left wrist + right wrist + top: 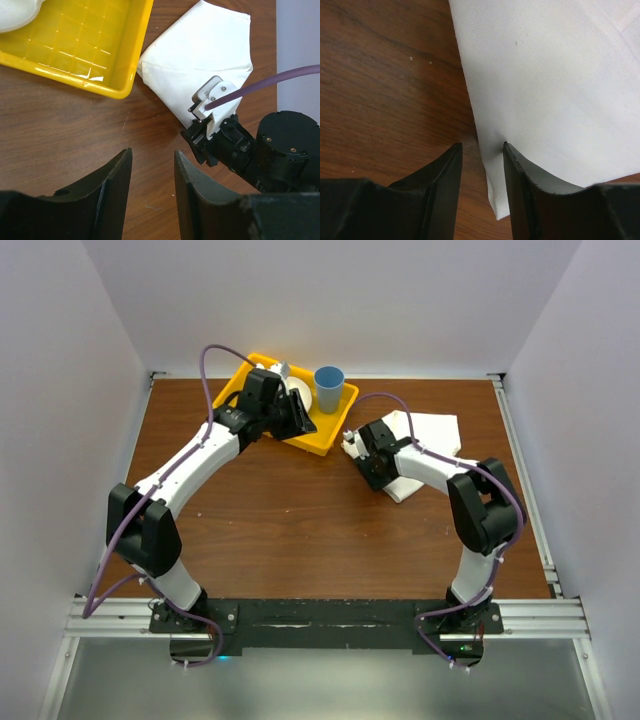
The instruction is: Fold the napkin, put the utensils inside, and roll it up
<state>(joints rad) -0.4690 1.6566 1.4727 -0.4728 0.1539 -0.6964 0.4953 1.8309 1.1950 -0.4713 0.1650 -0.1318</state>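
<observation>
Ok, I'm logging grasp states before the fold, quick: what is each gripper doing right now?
Left gripper: open, nothing between its fingers.
Right gripper: open, jaws either side of the napkin edge, not clamped yet.

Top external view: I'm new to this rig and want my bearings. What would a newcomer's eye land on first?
The bright yellow plastic tray stands out at the far middle of the brown wooden table, a light blue cup in its right corner. Right of it lies the white cloth napkin, its left edge between the open fingers of the right gripper.
</observation>
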